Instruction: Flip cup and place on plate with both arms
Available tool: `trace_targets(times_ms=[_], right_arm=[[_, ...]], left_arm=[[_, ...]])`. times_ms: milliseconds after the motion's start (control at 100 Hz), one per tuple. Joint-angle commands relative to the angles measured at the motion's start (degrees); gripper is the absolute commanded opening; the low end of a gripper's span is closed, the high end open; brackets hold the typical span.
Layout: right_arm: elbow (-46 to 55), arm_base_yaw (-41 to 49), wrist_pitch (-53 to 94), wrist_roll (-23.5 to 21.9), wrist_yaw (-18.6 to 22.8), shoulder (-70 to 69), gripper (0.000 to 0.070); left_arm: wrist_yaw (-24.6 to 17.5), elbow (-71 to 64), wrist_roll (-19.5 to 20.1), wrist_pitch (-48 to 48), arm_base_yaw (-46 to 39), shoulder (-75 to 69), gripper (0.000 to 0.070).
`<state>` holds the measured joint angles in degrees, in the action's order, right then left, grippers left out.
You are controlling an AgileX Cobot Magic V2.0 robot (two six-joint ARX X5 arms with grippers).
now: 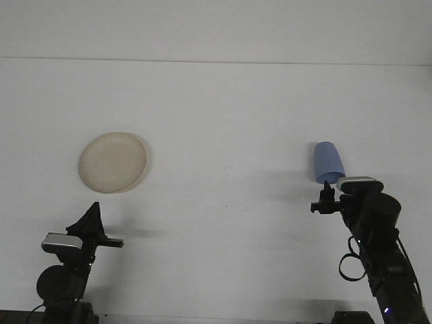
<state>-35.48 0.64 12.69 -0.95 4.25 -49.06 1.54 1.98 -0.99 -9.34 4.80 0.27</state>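
right gripper (pixel 326 198), jaw state unclear, sits just at six o'clock of the blue cup (pixel 327 162); cream plate (pixel 112 162) lies far at nine o'clock.

A plain white table (pixel 223 121) fills nearly the whole view, its surface matte and evenly lit, with a few soft grey shadows low down. Along the top, a thin dark line marks its far edge against a pale grey-white wall (pixel 216 27).

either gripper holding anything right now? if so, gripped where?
Nothing held. The right gripper sits just short of the blue cup, not on it. The left gripper is away from the plate.
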Motion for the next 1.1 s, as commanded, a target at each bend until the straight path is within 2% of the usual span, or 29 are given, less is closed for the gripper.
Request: trace_targets(times_ms=[0, 200, 270, 410, 800, 1090], right_arm=[[3.9, -0.3, -6.5, -2.2, 0.3, -0.5, 0.0415], [14.2, -1.4, -20.8, -3.1, -0.3, -1.2, 0.0415], [15.6, -2.5, -22.9, -2.6, -1.5, -1.9, 0.0415], [15.8, -5.3, -25.3, -1.7, -1.2, -4.7, 0.0415], [15.7, -11.9, -44.2, -0.7, 6.1, -21.2, 0.0415], [13.2, -12.8, -55.6, -0.3, 8.0, -34.9, 0.0415]], left_arm=[[0.0, -1.1, -0.1, -0.6, 0.2, -0.1, 0.0012], [0.0, -1.1, -0.1, -0.6, 0.2, -0.1, 0.0012], [0.0, -1.1, -0.1, -0.6, 0.2, -0.1, 0.0012], [0.0, -1.1, -0.1, -0.6, 0.2, -0.1, 0.0012], [0.0, -1.1, -0.1, -0.6, 0.2, -0.1, 0.0012], [0.0, -1.1, -0.1, -0.6, 0.2, -0.1, 0.0012]])
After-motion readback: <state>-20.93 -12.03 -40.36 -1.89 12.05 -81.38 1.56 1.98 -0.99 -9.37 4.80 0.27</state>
